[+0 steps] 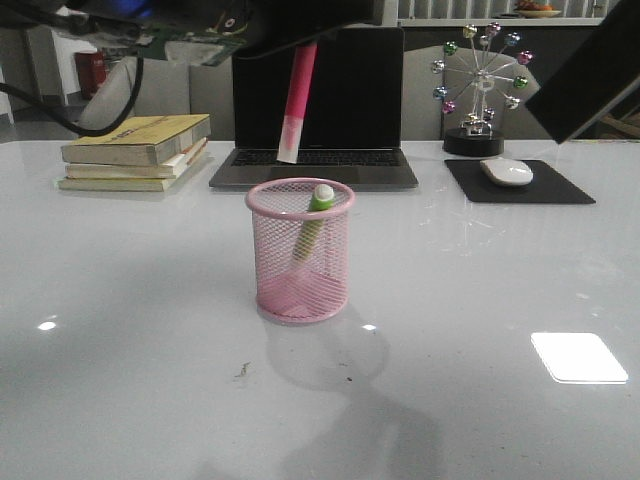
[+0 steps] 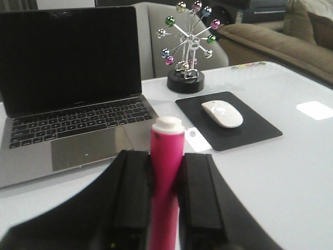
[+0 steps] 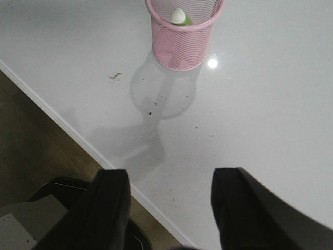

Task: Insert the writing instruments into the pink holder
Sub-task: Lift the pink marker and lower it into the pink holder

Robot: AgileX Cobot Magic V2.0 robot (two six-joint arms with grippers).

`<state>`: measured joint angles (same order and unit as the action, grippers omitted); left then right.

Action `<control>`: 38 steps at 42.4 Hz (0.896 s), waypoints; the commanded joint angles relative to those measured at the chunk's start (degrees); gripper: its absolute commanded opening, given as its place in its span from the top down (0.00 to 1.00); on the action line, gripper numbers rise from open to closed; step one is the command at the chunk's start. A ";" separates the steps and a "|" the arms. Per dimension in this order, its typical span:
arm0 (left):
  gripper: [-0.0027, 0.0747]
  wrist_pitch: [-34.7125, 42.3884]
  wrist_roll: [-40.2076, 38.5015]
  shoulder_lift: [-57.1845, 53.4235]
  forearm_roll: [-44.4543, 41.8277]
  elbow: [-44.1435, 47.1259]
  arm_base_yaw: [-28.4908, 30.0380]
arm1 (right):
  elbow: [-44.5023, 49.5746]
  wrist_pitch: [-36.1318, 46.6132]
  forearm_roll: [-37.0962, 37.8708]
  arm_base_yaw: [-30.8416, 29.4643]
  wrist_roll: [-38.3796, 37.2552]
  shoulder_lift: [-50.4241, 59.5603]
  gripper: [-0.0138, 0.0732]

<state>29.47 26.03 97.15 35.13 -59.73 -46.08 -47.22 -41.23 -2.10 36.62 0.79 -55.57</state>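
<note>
- Pink cup [image 1: 300, 262] standing upright in the middle of the white table [image 1: 480, 300], in front of the laptop [image 1: 316, 110].
- Green pen [image 1: 312, 222] already inside the cup, leaning, white rounded end poking just above the rim on the robot's right side.
- Same pen seen from the right wrist view as a white tip [image 3: 178, 15] against the cup's inner wall; cup [image 3: 182, 39] well apart from that arm.
- Pink pen [image 1: 298, 100] hanging in the air above the cup, behind it in the front view, tilted a little, pale lower end pointing down toward the laptop keyboard.
- Left gripper [image 2: 166, 198] clamped on the pink pen [image 2: 165, 177]: both black fingers [image 2: 132, 192] pressed against its sides, white cap sticking out beyond them.
- Not touching the cup yet; clear gap between pen end and rim.
- Right gripper [image 3: 166, 208] spread wide, nothing between its fingers [image 3: 109, 208], hovering over the near table edge with floor showing below.
- Behind, on the robot's left: stack of books [image 1: 135, 152] lying flat.
- Behind, on the robot's right: white mouse [image 1: 507, 171] on a black pad [image 1: 520, 185], with a ball-wheel ornament [image 1: 480, 85] just beyond it.
- Small dark specks on the table [image 1: 241, 371] near the cup's shadow.
</note>
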 commanded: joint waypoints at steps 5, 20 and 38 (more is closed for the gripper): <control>0.85 8.81 -4.95 0.77 -5.09 -1.86 -0.44 | -1.61 3.09 0.51 -0.18 0.02 0.93 0.30; 0.85 9.48 -6.81 5.87 -6.46 -1.86 -0.44 | -1.61 3.09 0.51 -0.18 0.02 0.93 0.30; 0.51 9.60 -6.81 6.64 -6.45 -1.53 -0.22 | -1.61 3.09 0.51 -0.18 0.02 0.93 0.30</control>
<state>34.09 19.83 106.51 29.81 -59.83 -46.08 -47.22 -41.23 -2.10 36.62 0.79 -55.57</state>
